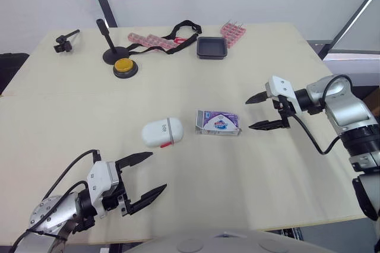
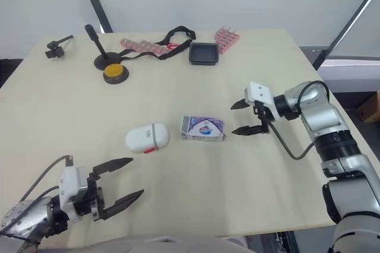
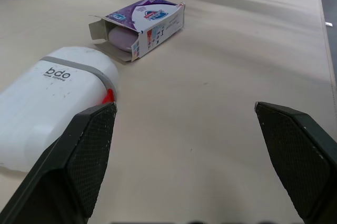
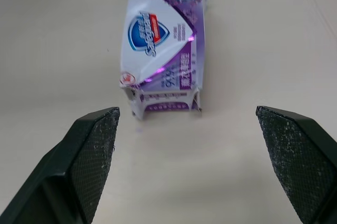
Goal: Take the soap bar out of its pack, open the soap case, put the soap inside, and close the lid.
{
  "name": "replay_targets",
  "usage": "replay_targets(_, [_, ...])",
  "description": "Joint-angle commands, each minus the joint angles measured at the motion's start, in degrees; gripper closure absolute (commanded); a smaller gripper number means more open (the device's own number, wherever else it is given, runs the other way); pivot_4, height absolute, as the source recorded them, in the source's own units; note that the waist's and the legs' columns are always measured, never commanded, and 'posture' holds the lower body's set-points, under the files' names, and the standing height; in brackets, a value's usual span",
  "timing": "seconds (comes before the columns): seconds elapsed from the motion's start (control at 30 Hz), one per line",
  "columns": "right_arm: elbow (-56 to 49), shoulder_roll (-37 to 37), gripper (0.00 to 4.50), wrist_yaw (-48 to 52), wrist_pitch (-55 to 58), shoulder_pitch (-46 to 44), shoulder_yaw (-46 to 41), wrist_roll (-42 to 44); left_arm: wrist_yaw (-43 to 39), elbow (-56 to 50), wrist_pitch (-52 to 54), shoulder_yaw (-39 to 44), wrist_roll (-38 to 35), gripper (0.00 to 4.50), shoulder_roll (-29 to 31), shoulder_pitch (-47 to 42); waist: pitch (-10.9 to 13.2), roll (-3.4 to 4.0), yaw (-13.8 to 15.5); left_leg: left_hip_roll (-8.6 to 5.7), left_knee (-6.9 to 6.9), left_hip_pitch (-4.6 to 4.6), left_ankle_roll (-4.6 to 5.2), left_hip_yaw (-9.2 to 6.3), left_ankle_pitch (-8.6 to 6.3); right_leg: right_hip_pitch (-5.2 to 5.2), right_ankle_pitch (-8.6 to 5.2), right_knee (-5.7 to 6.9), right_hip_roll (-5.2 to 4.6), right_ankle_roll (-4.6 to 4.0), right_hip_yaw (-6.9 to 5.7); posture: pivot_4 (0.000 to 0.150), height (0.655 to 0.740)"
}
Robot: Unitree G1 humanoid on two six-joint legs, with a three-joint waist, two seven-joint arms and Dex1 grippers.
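On the pale tabletop (image 1: 249, 193) the soap pack (image 1: 218, 122) is laid flat near the middle. The right hand (image 1: 249, 114) is held just right of the pack, spread wide and empty. The left hand (image 1: 158, 171) is held left of the pack, nearer the robot, also wide and empty. The white soap case (image 1: 162, 132) lies closed just left of the pack. The pack's long axis runs left to right, with its opened end turned to the case. The soap bar (image 3: 122, 38) is seen inside.
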Motion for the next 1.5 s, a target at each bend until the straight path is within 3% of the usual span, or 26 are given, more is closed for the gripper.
replay_targets(0.03, [-5.44,1.37,0.04,-4.79,1.66,2.85,-2.30,1.39,-0.15,-0.71,-0.62,-0.11,-1.31,0.04,0.15,0.09,-0.02,0.02,-0.03,0.00,0.00,0.01,0.00,0.00,0.00,0.00,0.00,0.00,0.00,0.00,0.00,0.150,0.7291])
replay_targets(0.23, [-4.81,6.02,0.04,-11.42,-1.07,5.23,-1.82,-0.32,0.60,-2.64,0.40,-0.40,-1.77,0.04,0.58,0.14,-0.02,0.10,-0.28,0.01,0.00,0.06,-0.01,0.06,0.00,-0.01,0.01,0.01,0.00,-0.01,0.02,0.150,0.7291])
replay_targets(1.17, [-9.34,4.87,0.04,-10.81,0.46,7.94,-2.62,2.52,5.37,-5.71,9.35,-0.82,-4.09,0.04,2.11,-5.81,-0.01,0.17,-0.39,-0.05,-0.01,0.08,-0.05,0.09,0.02,0.01,0.01,0.03,0.02,0.00,0.04,0.150,0.7291])
replay_targets(1.5, [-4.41,5.46,0.04,-11.59,-3.66,8.25,-1.91,0.51,4.88,-6.59,8.98,-1.11,-4.02,0.04,1.89,-5.01,-0.02,0.16,-0.48,-0.06,-0.01,0.09,-0.06,0.09,0.03,0.01,0.01,0.03,0.00,0.00,0.05,0.150,0.7291])
